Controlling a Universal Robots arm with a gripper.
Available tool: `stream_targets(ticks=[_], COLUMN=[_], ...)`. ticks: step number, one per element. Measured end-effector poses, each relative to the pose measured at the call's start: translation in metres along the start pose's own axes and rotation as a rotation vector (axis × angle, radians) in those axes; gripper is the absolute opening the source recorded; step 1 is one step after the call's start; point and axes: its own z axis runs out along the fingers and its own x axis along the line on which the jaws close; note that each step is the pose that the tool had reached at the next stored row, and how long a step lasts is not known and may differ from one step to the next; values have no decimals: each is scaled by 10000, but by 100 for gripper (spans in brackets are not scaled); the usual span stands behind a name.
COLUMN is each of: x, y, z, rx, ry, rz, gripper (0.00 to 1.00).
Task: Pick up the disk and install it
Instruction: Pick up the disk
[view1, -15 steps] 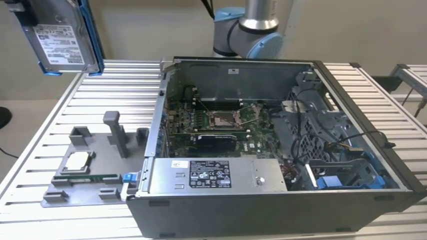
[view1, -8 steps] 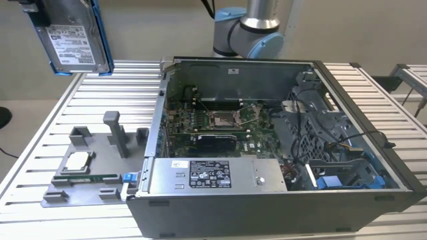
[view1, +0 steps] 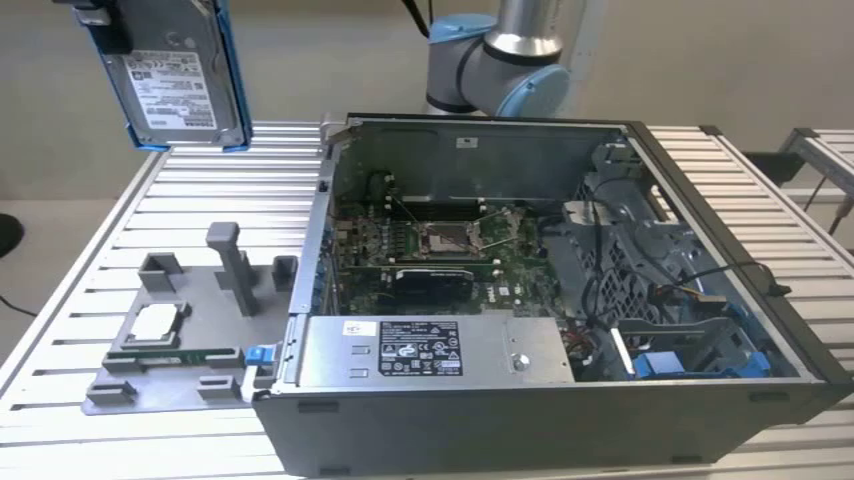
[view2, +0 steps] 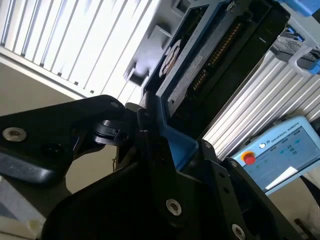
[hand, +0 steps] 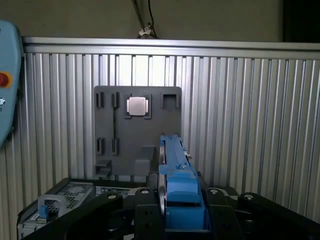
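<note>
Black fingers (hand: 145, 215) of the gripper (hand: 180, 202) sit closest to the lens in both wrist views. They are clamped on the disk (hand: 177, 165) by its blue carrier frame, one finger per side, with the disk edge-on between them. In the exterior view the disk (view1: 174, 75) is at 10 o'clock, held in the air, upright, white label facing the camera and blue frame showing down both long edges. It's clear of the slatted metal surface (view1: 80, 250) and well apart from the open computer case (view1: 534, 430). The first wrist view looks past the disk's edge onto the grey fixture tray (hand: 160, 125) with the small square chip (hand: 136, 105) seated in it. In the exterior view the tray (view1: 200, 385) lies at 8 o'clock, just beside the case wall, carrying the chip (view1: 158, 322), a green memory stick (view1: 174, 355) and a few upright posts. The case runs from centre to 4 o'clock, lying open side up. Inside it the motherboard (view1: 441, 240) is at centre, the grey power-supply box (view1: 427, 350) at 6 o'clock against the near wall, and a blue bracket (view1: 681, 365) at 4 o'clock. The arm base (view1: 514, 60) is at 12 o'clock behind the case. A pale blue pendant with a red button (view2: 280, 150) shows beyond the disk in the second wrist view.
</note>
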Motion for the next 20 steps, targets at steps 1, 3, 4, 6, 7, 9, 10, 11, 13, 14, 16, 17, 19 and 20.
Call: stream_targets(ticks=[1, 3, 4, 6, 7, 9, 10, 11, 13, 14, 16, 17, 19, 20], x=[0, 1, 2, 3, 4, 4, 5, 6, 7, 7, 8, 9, 10, 10], y=[-33, -102, -136, -206, -242, -317, -354, -392, -468, -505, -578, -615, -690, -727], z=[1, 2, 2, 3, 4, 5, 5, 6, 7, 8, 8, 9, 10, 11], rx=[0, 1, 0, 1, 0, 0, -1, 0, -1, 0, -2, -2, -1, -1], ry=[0, 0, 0, 0, 0, 0, 0, 0, 0, -1, 0, 0, 0, 0], rz=[0, 0, 0, 0, -1, 0, 0, 1, 0, -1, 0, 1, 0, 0], gripper=[0, 0, 0, 0, 0, 0, 0, 0, 0, 0, 0, 0, 0, 0])
